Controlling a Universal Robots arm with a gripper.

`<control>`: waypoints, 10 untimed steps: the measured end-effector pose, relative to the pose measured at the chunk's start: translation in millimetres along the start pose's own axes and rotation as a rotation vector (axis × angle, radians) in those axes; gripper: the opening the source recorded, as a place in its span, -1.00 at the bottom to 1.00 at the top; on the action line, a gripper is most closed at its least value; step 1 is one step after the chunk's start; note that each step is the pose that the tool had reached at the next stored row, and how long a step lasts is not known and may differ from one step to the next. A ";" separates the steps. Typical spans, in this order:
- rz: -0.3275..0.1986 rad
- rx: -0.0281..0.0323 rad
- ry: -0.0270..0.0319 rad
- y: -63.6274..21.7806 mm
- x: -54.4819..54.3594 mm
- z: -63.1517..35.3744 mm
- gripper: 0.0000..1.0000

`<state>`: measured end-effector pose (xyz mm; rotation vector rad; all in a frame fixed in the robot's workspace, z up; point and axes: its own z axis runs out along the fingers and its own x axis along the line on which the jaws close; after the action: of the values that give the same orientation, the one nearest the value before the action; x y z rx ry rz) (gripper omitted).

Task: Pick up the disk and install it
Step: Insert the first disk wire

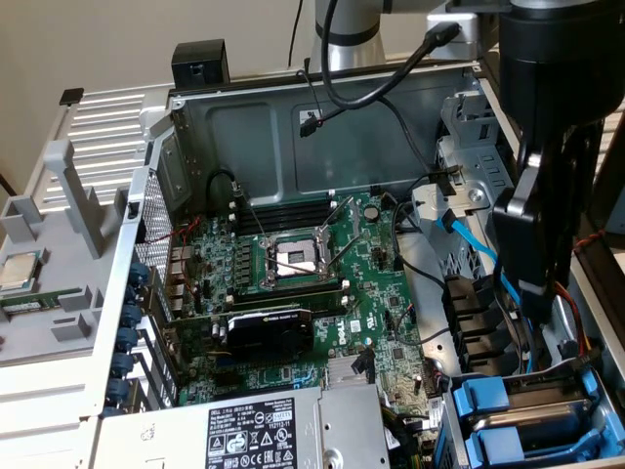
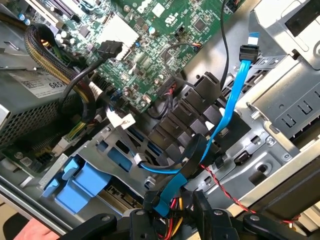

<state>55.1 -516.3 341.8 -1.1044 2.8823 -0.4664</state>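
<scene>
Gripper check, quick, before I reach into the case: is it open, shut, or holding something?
Gripper: open, holding nothing.

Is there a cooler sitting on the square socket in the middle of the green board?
No, the socket on the green board is bare, its metal frame showing.

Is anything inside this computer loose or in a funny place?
Yes. A blue flat cable loops up beside the metal drive cage, and its black plug seems joined to nothing, just hanging free. Also, a silver chip lies on the grey panel at the exterior view's left, not on the green board.
</scene>
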 end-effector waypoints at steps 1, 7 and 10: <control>0.000 0.0004 -0.0005 0.3 0.1 0.0 -0.13; 0.001 0.0028 -0.0026 2.7 0.1 -0.5 -0.13; 0.002 0.0054 -0.0053 4.2 0.2 -0.8 -0.13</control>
<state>52.1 -513.3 341.4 -1.0996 2.8758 -0.4701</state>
